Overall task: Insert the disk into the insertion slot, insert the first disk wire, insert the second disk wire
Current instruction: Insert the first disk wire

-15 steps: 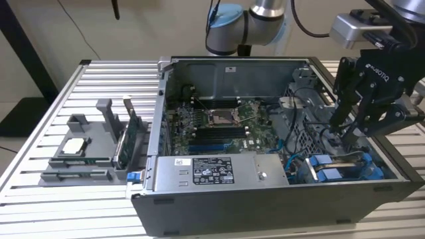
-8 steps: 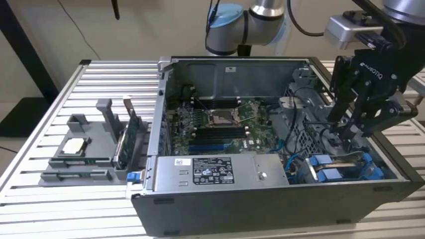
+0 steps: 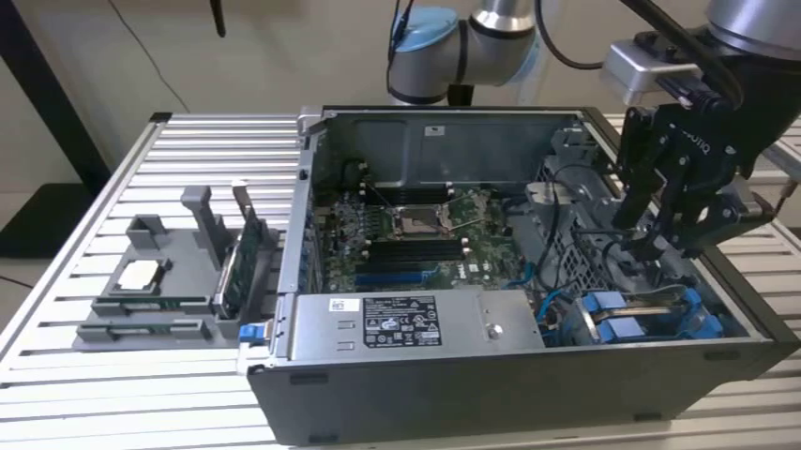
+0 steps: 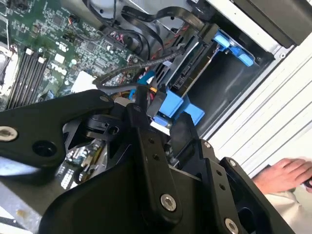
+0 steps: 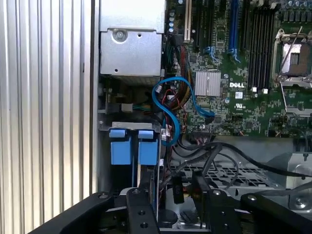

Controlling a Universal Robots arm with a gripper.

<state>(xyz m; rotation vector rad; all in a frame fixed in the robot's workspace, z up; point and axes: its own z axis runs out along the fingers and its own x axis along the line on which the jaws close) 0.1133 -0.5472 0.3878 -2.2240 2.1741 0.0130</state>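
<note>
Open PC case [image 3: 526,394] sits on the slatted table [image 3: 75,394]. The end effector [image 3: 661,251] hangs inside the case on the exterior view's right, just above the corner w/ the drive bays. Its fingers [image 5: 146,204] are spread, not pressed together. In the first wrist view a black connector [image 5: 177,191] on a dark wire sits in the gap btw them; can't tell if either finger actually touches it. The disk [image 4: 195,73] is in its blue carrier, sitting in the insertion slot [image 4: 229,92], w/ blue tabs [image 5: 120,146] showing at the end. A blue cable [image 5: 168,105] loops over the mobo [image 5: 243,112] nearby, near the PSU box [image 5: 130,48]. A person's hand [image 4: 287,173] rests on the table beside the case.
</note>
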